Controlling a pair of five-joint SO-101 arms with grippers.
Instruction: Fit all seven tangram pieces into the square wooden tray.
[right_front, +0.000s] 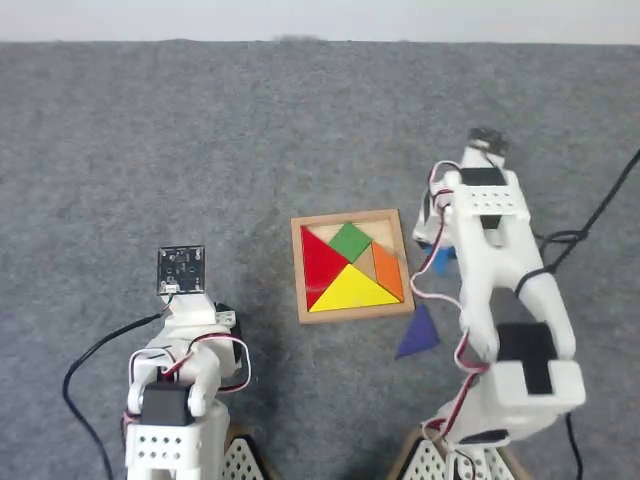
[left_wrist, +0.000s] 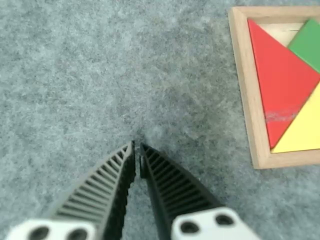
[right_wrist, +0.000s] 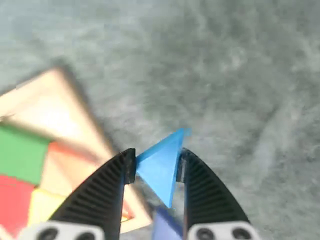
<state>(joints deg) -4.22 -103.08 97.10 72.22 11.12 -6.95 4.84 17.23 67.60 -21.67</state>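
Tray (right_front: 347, 214) lies near right end effector (right_wrist: 155, 160) grasping blue triangle (right_wrist: 159, 169); left end effector (left_wrist: 136, 146) clenched.

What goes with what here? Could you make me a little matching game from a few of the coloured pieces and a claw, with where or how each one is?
Things:
1. blue triangle
2. purple triangle
3. red triangle
4. left claw

Places or states:
A. lying on the grey carpet, outside the tray
B. set inside the wooden tray
C. shut, holding nothing
D. gripped in the right claw

Pairs: 1-D, 2-A, 3-B, 4-C
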